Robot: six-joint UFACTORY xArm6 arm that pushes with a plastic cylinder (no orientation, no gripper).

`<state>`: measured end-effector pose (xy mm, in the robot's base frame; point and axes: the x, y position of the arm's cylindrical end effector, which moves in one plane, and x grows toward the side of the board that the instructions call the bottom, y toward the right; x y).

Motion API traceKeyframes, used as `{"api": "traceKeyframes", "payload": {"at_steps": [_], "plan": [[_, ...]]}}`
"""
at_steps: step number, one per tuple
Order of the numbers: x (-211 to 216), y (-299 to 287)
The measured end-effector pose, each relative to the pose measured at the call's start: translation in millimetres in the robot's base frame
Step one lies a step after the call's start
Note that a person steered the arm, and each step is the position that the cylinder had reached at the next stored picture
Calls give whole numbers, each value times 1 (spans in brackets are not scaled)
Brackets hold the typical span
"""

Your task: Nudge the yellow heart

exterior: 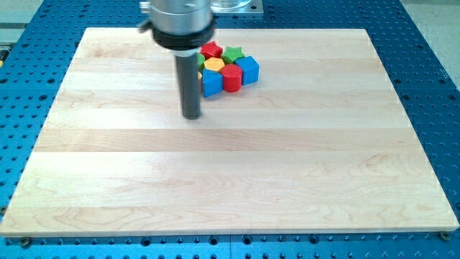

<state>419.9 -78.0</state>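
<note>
Yellow heart [213, 64] sits in the tight block cluster near the worktop's [230, 173] top edge, seemingly hemmed by neighbours. Going rightward: the tip [192, 116], a plain rod without fingers, then blue block [211, 83], red cylinder [231, 78]; the heart lies up-right of the tip.

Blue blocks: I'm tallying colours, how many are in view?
2: one blue block at the cluster's lower left beside my tip, another at its right end. The rod may hide more.

The rod [191, 79] hides the nine o'clock side of the block cluster, covering part of a green block [212, 83] and a yellow block [213, 64]. The arm's housing [181, 21] is cut off at twelve o'clock. Whether that yellow block is the heart cannot be told.
</note>
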Motion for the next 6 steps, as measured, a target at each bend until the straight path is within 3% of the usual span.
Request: {"api": "traceKeyframes", "payload": {"at_steps": [3,6], "plan": [[-29,-1],[-21,5]]}}
